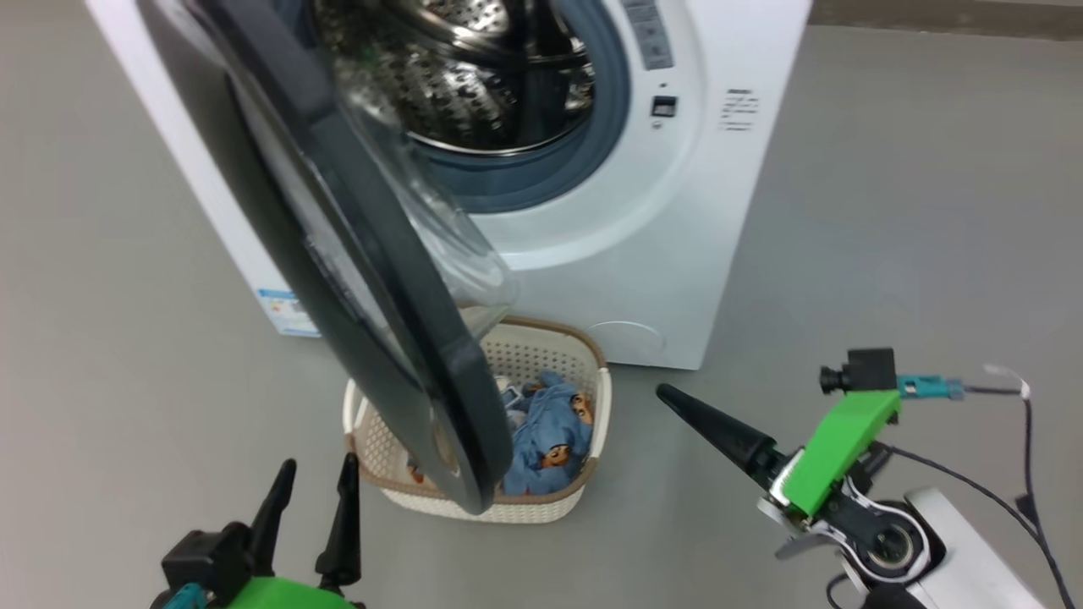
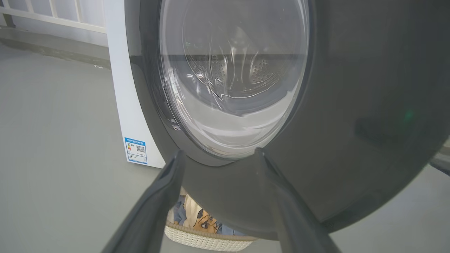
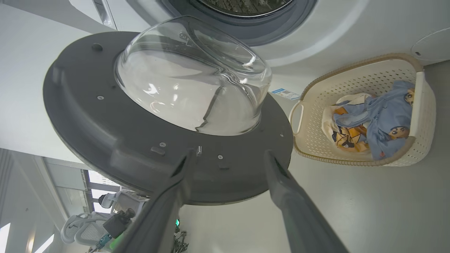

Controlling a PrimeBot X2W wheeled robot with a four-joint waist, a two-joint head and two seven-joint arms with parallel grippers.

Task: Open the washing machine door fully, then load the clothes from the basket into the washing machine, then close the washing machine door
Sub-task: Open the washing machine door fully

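Found the washing machine door (image 1: 381, 279) half-swung over the basket (image 1: 550, 338) at 6 o'clock. Saw left gripper (image 1: 320, 461) at 7, right gripper (image 1: 677, 402) at 4 — both spread, empty. Needed a steady push on it toward 9.

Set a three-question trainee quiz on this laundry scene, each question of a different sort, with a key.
1. True or false: the clothes lie in the basket.
2. Choose one: the washing machine door is A) shut, B) swung open, C) taken off.
3. Fill in: the left claw and the right claw both have their jaws ____.
Key: 1 true; 2 B; 3 open.
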